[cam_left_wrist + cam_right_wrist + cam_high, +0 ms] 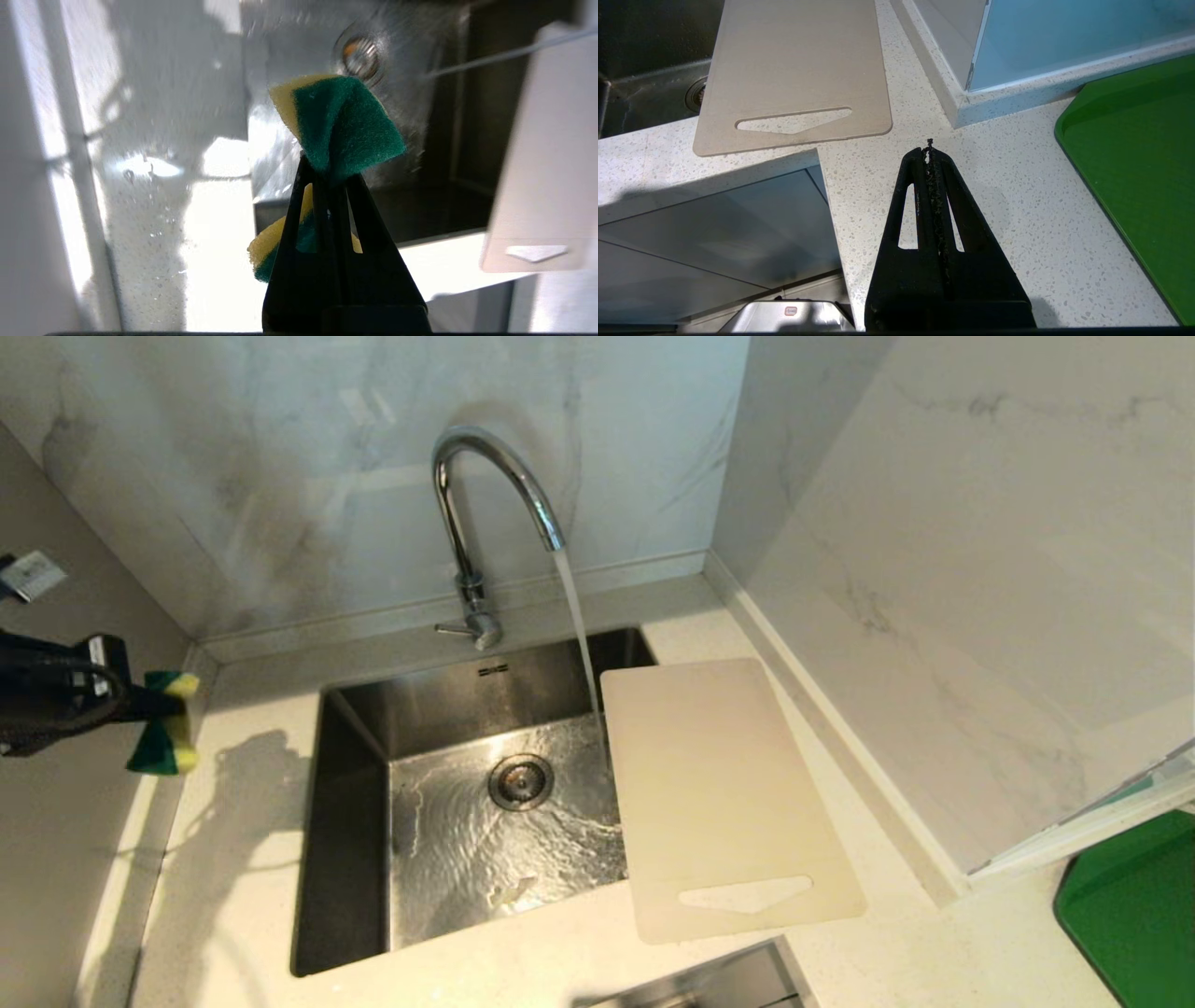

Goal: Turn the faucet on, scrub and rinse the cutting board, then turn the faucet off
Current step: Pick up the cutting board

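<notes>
The chrome faucet (485,495) runs; its stream falls into the steel sink (355,756) just left of the cutting board's far corner. The cream cutting board (719,793) (546,154) (794,60) lies flat on the counter, overhanging the sink's right rim, handle cutout toward me. My left gripper (163,709) (329,170) is shut on a yellow-and-green sponge (168,723) (345,121), held in the air above the counter left of the sink. My right gripper (930,147) is shut and empty, hovering over the counter on the near side of the board.
A dark green tray (1134,905) (1139,140) lies at the counter's right end. Marble walls stand behind the sink and to its right. The sink drain (520,781) is wet with flowing water. A lower steel surface (714,233) lies in front of the counter.
</notes>
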`<state>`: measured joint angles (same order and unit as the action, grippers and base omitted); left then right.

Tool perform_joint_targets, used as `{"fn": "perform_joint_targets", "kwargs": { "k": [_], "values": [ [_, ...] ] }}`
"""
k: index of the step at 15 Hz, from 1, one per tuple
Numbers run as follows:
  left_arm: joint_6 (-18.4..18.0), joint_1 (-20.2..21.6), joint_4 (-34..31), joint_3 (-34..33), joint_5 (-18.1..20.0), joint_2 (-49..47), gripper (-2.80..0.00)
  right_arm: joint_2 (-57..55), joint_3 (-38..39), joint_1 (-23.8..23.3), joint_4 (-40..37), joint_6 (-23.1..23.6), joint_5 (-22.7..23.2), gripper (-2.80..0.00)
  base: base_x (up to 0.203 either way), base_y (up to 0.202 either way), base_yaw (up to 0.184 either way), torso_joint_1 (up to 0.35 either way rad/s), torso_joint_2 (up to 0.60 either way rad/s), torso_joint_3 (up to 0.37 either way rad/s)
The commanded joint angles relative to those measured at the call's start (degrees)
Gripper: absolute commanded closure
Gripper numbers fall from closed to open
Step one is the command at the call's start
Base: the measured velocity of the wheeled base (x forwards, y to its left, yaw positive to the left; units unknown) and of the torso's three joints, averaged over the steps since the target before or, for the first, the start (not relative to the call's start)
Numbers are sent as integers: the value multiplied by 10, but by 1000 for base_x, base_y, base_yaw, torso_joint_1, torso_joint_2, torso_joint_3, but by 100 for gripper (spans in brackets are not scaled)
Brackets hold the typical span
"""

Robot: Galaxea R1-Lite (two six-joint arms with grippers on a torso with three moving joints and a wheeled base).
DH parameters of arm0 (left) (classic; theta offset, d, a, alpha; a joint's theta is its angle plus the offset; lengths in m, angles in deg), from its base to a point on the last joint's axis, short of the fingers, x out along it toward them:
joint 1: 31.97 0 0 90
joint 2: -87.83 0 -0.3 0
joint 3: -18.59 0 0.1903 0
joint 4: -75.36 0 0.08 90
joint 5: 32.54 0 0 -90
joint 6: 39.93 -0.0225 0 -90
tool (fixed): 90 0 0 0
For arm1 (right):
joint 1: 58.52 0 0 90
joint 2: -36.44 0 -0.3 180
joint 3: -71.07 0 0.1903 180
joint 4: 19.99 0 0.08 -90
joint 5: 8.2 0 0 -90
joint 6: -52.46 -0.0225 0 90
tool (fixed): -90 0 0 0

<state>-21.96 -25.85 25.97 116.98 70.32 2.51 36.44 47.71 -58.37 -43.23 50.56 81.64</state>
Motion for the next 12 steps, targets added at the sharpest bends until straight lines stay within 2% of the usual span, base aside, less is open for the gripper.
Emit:
{"fn": "perform_joint_targets", "kwargs": {
  "k": [1, 4, 12],
  "values": [
    [1, -1, -54, 85, 1, 27, 0, -1, 1, 0, 0, 0, 0, 0, 0, 0, 0, 0, 0, 0],
    [1, -6, -93, 135, 2, 37, 0, -1, 1, 0, 0, 0, 0, 0, 0, 0, 0, 0, 0, 0],
    [1, -5, -98, 148, -1, 75, 0, -1, 1, 0, 0, 0, 0, 0, 0, 0, 0, 0, 0, 0]
  ]
}}
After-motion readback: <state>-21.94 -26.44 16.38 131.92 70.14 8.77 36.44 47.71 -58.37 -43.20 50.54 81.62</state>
